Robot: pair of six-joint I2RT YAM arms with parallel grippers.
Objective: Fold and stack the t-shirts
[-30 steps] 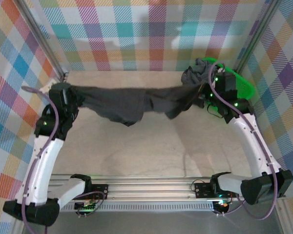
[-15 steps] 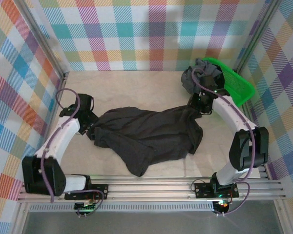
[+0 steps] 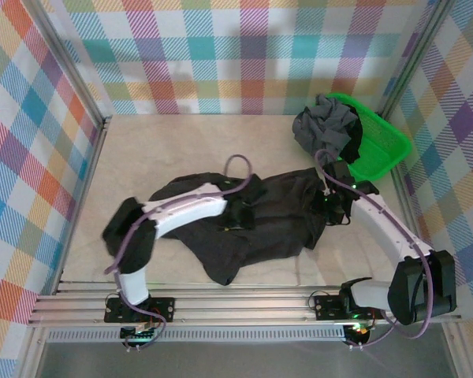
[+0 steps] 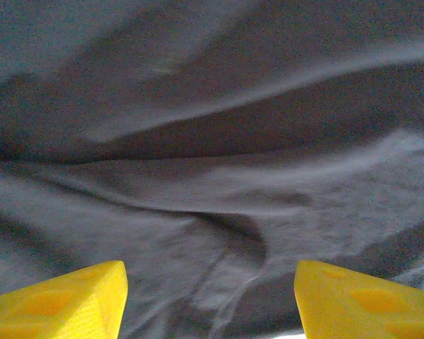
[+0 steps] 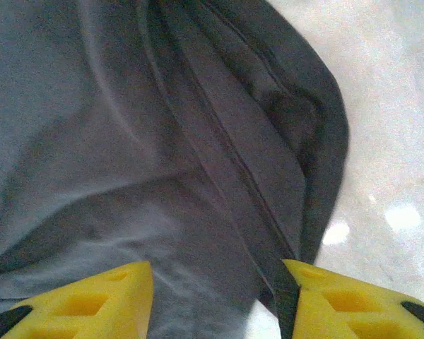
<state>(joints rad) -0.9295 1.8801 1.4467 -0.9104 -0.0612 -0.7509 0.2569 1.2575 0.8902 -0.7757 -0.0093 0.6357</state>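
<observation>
Dropped, the charcoal t-shirt (image 3: 277,222) lies crumpled (left arm (image 3: 185,211) hides part); left claw (image 4: 209,275), right claw (image 5: 215,274) gape.

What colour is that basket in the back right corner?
The basket is bright green, clearest in the top external view.

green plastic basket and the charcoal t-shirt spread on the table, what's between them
Top external view: bare pale tabletop, plus the right gripper at the charcoal t-shirt's edge.
</observation>
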